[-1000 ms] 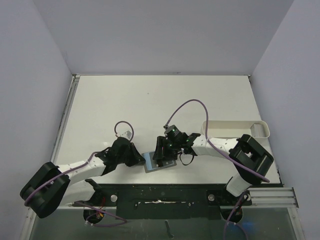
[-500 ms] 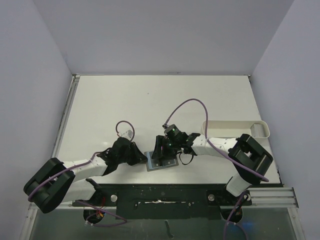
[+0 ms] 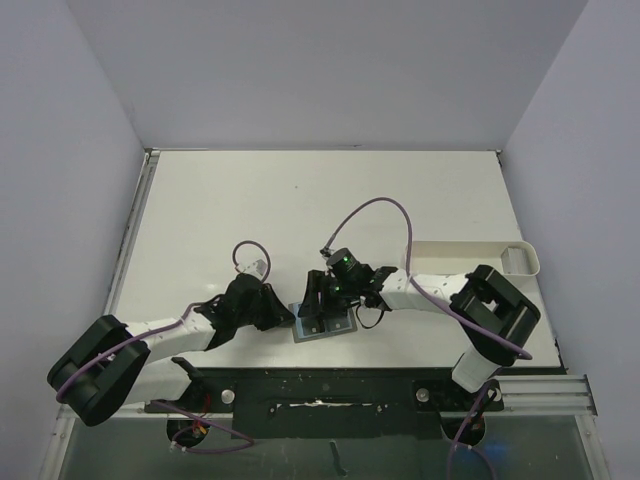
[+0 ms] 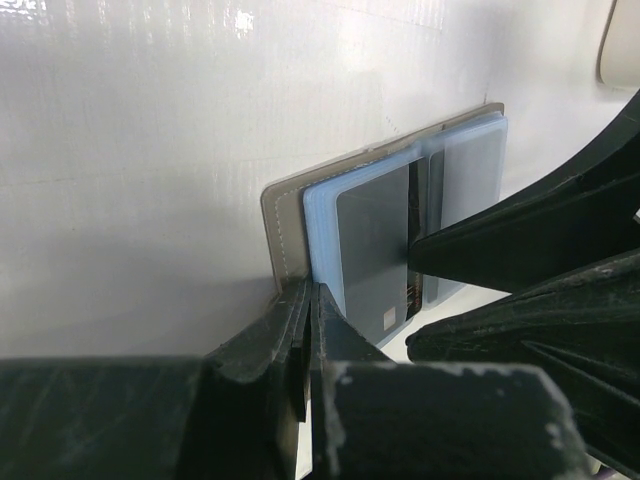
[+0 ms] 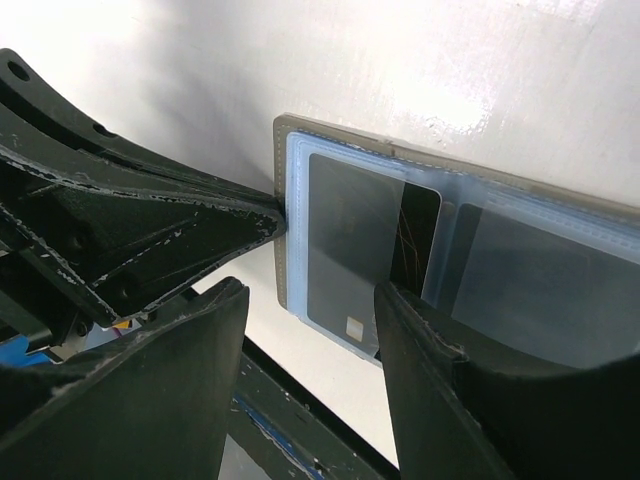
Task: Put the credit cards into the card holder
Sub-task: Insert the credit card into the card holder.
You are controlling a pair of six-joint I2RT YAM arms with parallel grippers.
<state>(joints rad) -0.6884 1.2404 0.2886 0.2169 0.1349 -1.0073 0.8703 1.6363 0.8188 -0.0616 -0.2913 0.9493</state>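
A: Near table edge: card holder [image 4: 288, 220] is laid open, one of the credit cards [image 5: 350, 240] seen in its left sleeve.
B: Left gripper [image 4: 308, 292] is closed, tip pressed on holder's edge. Right gripper [image 5: 312, 300], jaws apart, has been shifted left over it. Insertion is judged under way.

Card holder [image 3: 322, 324] lies open and flat on the worktop [image 3: 300, 200], low centre of the overhead frame, olive rim around pale blue sleeves. A dark grey credit card [image 5: 345, 240] sits sleeved, a second card [image 5: 545, 290] alongside.
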